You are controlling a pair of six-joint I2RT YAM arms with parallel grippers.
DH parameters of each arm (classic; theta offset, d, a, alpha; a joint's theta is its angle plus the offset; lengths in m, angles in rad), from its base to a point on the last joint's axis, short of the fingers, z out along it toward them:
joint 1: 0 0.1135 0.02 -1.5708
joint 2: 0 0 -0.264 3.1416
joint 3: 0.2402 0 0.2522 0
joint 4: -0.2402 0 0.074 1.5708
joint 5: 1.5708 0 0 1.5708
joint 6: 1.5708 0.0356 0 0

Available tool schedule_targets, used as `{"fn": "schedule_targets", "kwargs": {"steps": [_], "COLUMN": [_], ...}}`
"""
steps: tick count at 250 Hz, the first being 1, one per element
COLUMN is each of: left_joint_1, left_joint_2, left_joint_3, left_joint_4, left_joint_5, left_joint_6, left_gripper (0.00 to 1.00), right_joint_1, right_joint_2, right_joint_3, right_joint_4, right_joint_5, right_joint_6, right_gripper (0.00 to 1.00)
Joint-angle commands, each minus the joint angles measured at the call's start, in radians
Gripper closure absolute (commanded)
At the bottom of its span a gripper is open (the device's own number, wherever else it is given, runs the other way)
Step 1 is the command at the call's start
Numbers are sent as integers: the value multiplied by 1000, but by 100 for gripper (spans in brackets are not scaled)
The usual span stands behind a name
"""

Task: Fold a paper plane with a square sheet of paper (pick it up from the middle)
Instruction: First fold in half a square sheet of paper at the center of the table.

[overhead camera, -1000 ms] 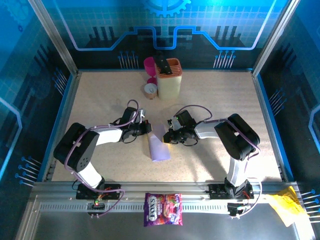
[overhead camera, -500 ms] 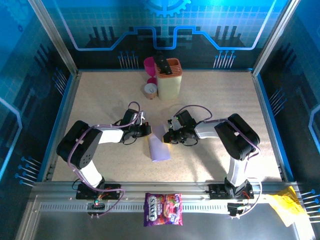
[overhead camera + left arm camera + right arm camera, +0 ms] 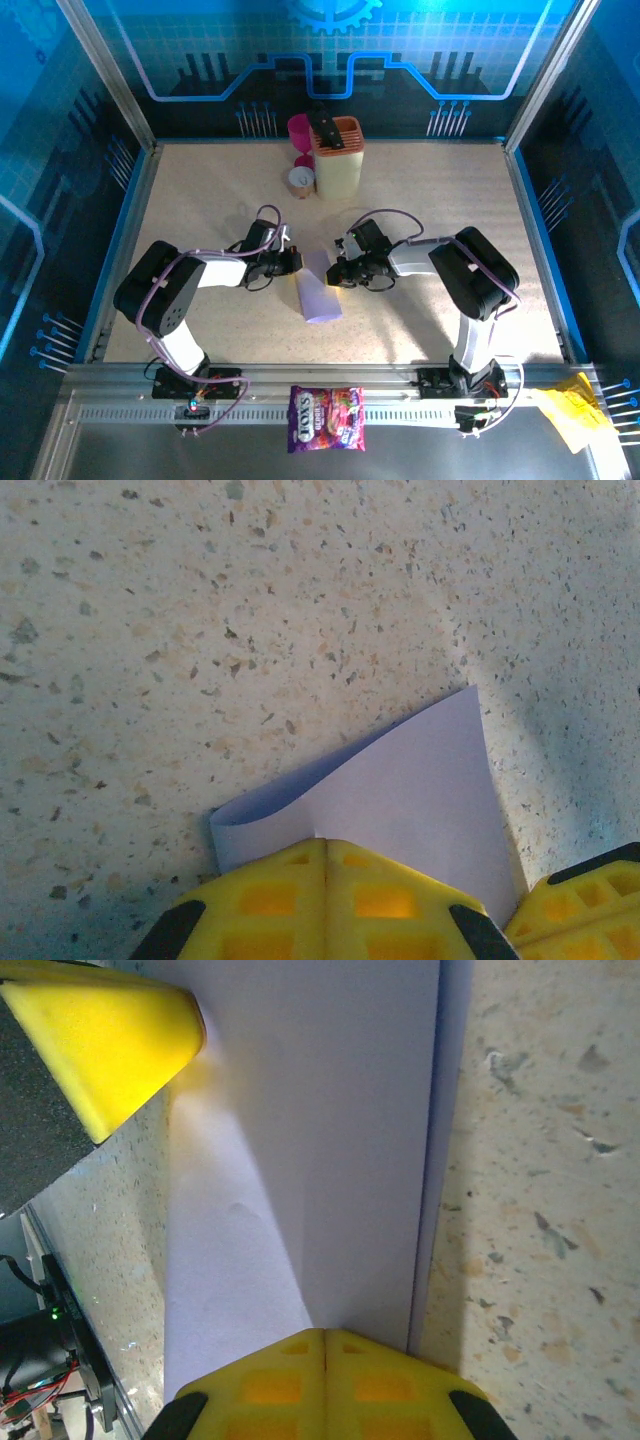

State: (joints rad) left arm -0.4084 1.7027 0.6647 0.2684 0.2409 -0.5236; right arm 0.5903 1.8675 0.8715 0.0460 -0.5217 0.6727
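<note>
The pale lilac sheet of paper (image 3: 318, 292) lies folded into a narrow long shape on the speckled table, midway between both arms. My left gripper (image 3: 297, 262) is shut, its tip resting on the paper's upper left edge. In the left wrist view the yellow fingers (image 3: 270, 900) meet over the paper (image 3: 410, 780), where a loose layer curls up at the left. My right gripper (image 3: 333, 272) is shut too, pressing the paper's right side. In the right wrist view its fingers (image 3: 270, 1390) sit on the paper (image 3: 330, 1130), beside the long folded edge.
A yellow holder (image 3: 338, 158), a magenta cup (image 3: 299, 130) and a small brown tin (image 3: 300, 181) stand at the back centre. A sweets bag (image 3: 327, 418) lies on the front rail and yellow crumpled paper (image 3: 570, 412) at its right end. Blue walls enclose the table.
The left arm's elbow has shifted slightly and its gripper has settled a little lower at the paper's edge. The right gripper and the paper have barely moved.
</note>
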Motion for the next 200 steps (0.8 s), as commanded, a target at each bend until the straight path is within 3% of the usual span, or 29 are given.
{"fn": "schedule_targets", "kwargs": {"steps": [1, 76, 200], "left_joint_1": [8, 9, 8], "left_joint_2": [15, 22, 28], "left_joint_3": [-21, -26, -29], "left_joint_4": [-18, -16, -15], "left_joint_5": [-9, -9, -6], "left_joint_6": [26, 29, 34], "left_gripper": [100, 100, 100], "right_joint_1": [10, 28, 173], "right_joint_2": [33, -124, -48], "right_joint_3": [-14, 89, 227], "right_joint_4": [-149, -226, -183], "right_joint_5": [198, 164, 105], "right_joint_6": [-48, -75, -69], "right_gripper": [100, 100, 100]}}
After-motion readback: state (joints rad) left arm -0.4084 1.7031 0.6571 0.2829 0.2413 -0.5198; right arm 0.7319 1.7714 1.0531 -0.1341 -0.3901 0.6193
